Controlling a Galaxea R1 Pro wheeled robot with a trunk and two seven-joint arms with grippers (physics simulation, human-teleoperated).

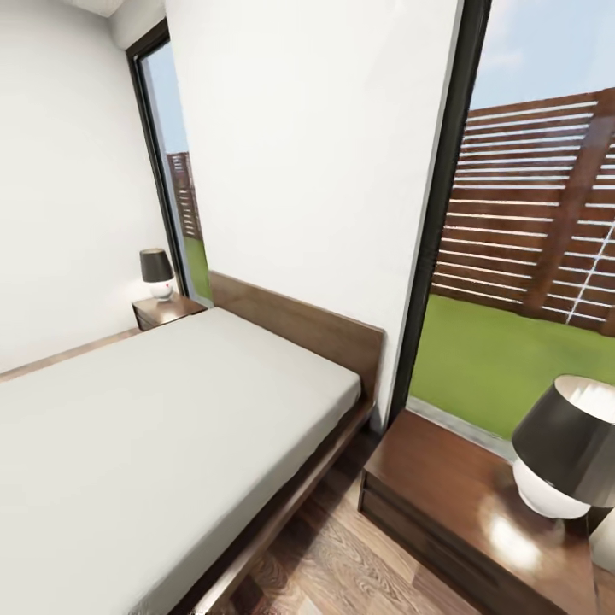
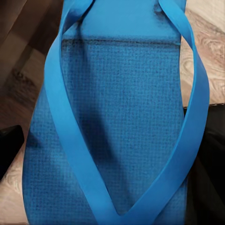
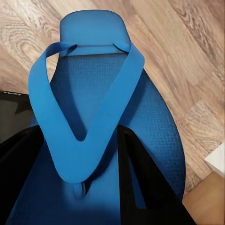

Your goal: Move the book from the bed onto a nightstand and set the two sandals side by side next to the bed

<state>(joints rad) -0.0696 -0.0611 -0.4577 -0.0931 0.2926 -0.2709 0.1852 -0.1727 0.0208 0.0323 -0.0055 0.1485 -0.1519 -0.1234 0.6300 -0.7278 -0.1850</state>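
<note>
**Both sandals carried, bed in view**

Right gripper [image 3: 79,183] grasps a blue sandal [image 3: 103,93] over the wood floor [image 3: 187,56]. Left sandal [image 2: 122,108] fills its wrist camera; left grip can't be told. Lower both flat, side by side, on the floor strip [image 1: 342,555] beside the bed [image 1: 154,427]. Near-right nightstand [image 1: 444,504] with lamp [image 1: 564,453] crowds that strip. Far nightstand [image 1: 166,312] sits beyond; book not seen.

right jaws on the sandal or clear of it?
Touching. In the right wrist view the dark fingers lie against the blue sandal, either side of its strap, no gap, with wood floor behind.
</note>
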